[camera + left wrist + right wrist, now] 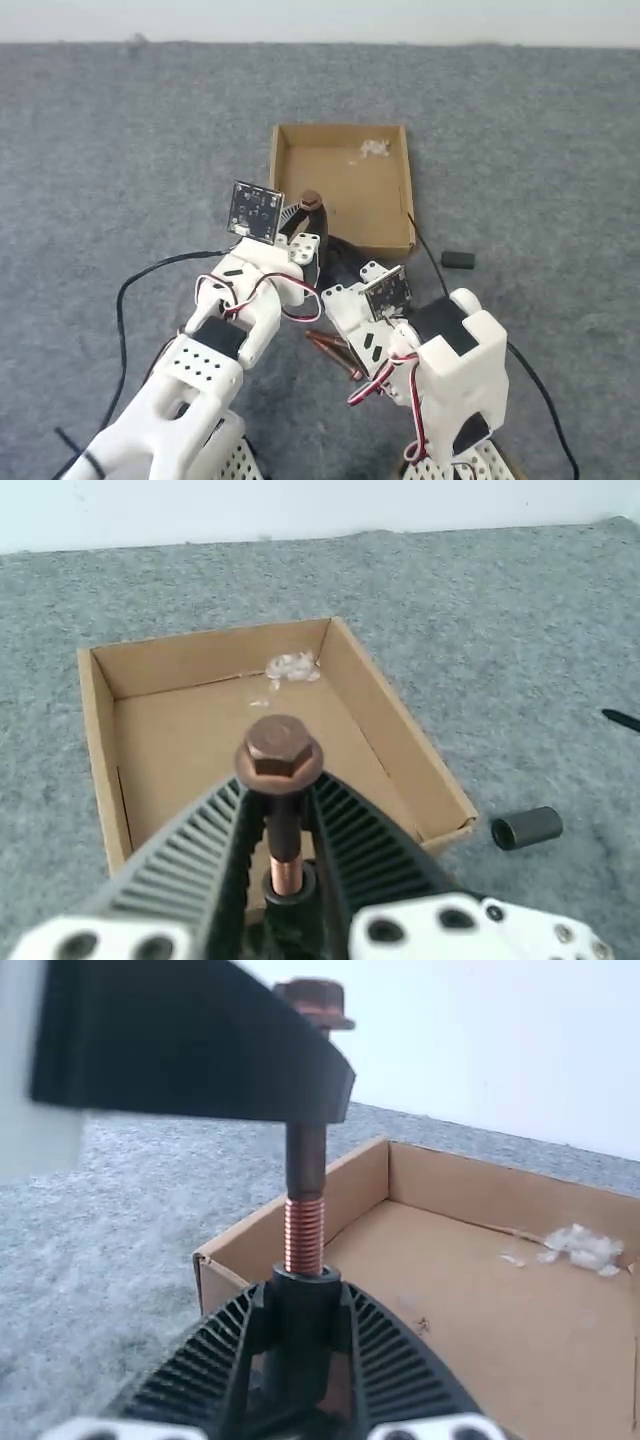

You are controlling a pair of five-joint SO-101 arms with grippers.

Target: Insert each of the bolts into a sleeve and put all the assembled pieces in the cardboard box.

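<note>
By the near edge of the cardboard box (372, 215), the left gripper (283, 802) is clamping an upright bolt (282, 752) by its shank while the right gripper (302, 1305) is squeezing a black sleeve (301, 1345) beneath it, the right wrist view showing the threads meeting that sleeve and the high view showing loose bolts (335, 350) lying between the arms.

The copper-coloured hex bolt (305, 1230) sinks at its lower end into the black cylindrical sleeve (300, 1310), so its tip is hidden. From above, loose copper bolts (330, 345) on the grey worktop (120, 150) lie partly under the right arm (450, 370). White scraps (374, 150) in the brown cardboard box (330, 200) are too small to identify.
</note>
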